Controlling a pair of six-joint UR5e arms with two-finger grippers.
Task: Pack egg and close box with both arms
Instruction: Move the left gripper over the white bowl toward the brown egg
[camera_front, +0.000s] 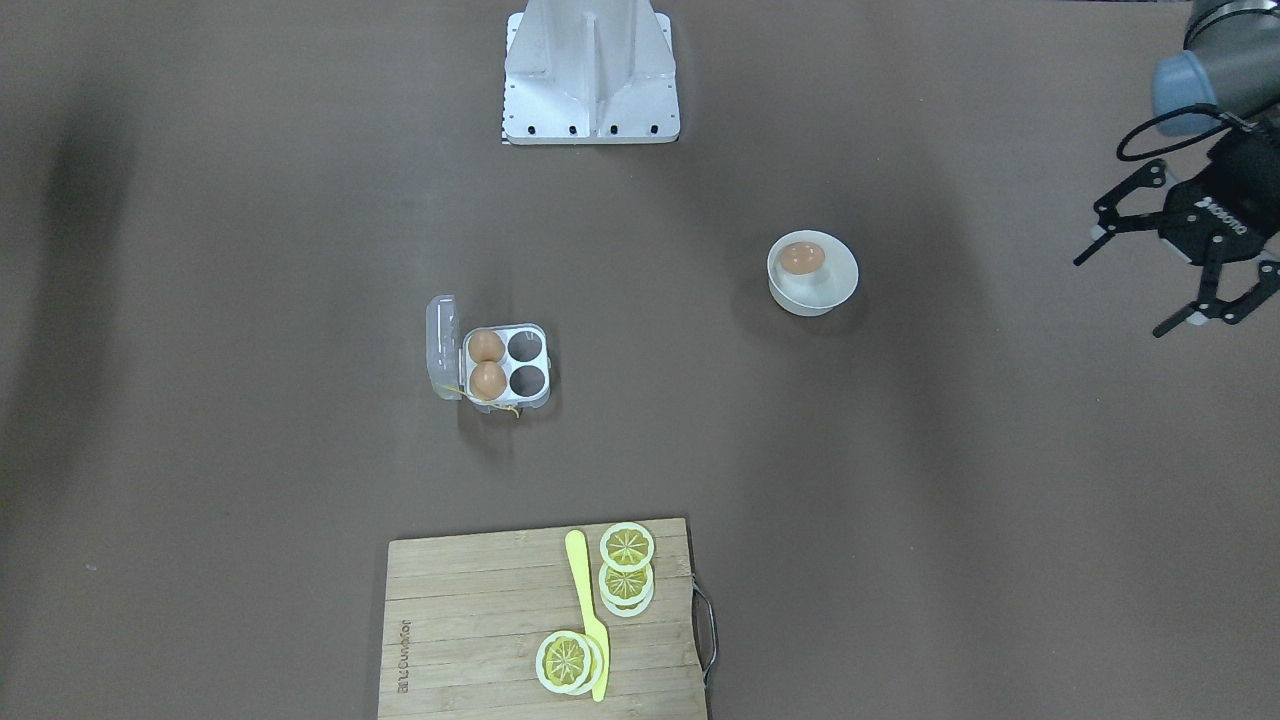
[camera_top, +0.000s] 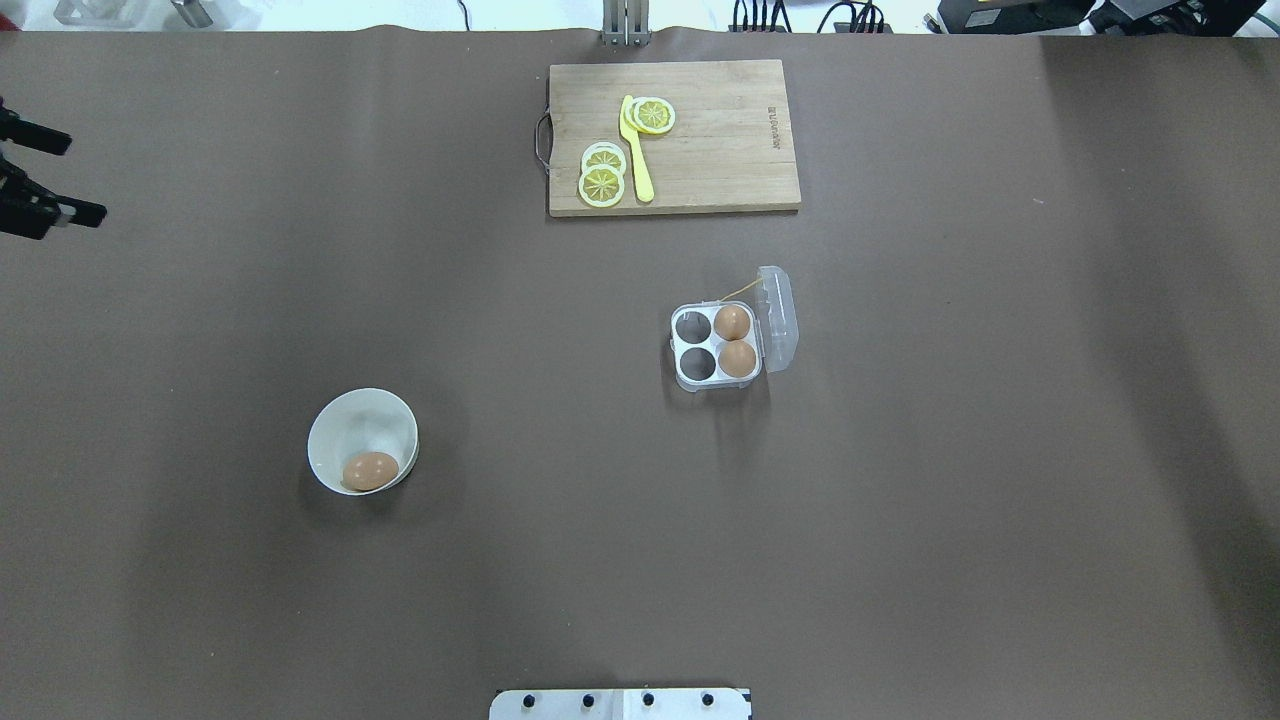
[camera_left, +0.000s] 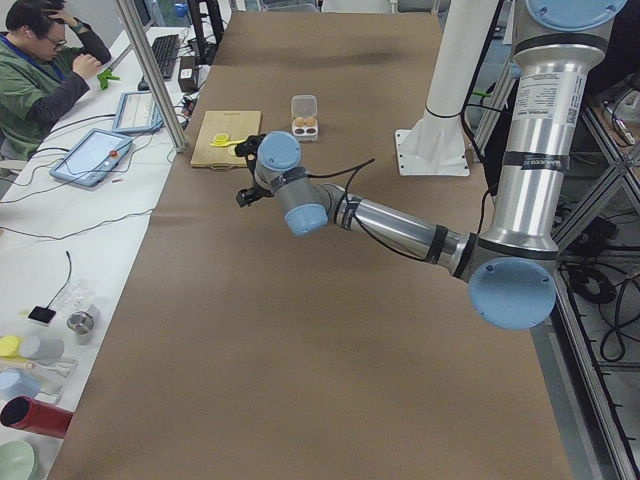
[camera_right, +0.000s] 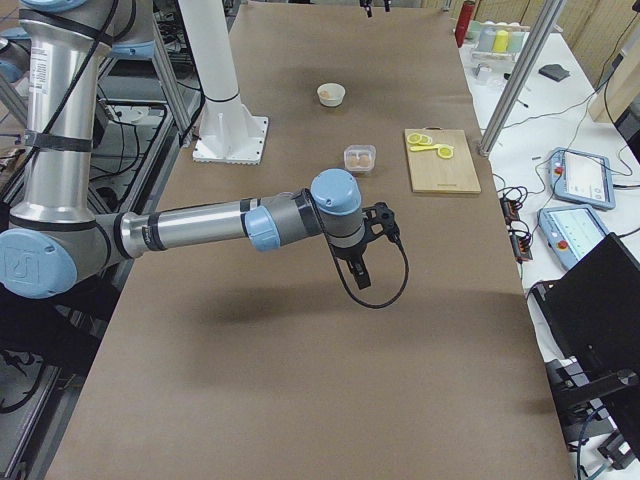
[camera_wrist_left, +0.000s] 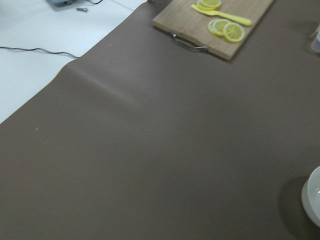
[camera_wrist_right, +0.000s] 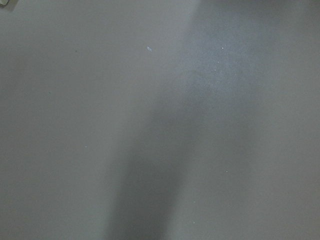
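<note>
- Step check: nothing's picked up yet, so it's the very start, going for the egg (camera_top: 370, 470).
- That egg sits in the white bowl (camera_top: 360, 425), around 8 o'clock from the box (camera_top: 713, 345) in the overhead view, well apart.
- Its lid (camera_top: 780, 315) is flipped open; two eggs (camera_top: 732, 322) sit beside it, two cups (camera_top: 692, 327) free.
- Left gripper (camera_front: 1120, 297) hangs spread wide and empty, way off at 10 o'clock from the bowl.
- Right gripper (camera_right: 365, 250) only shows from the side, spread wide too.
- Next, I'd guess: left swings over the bowl, drops around the egg, pinches gently.
</note>
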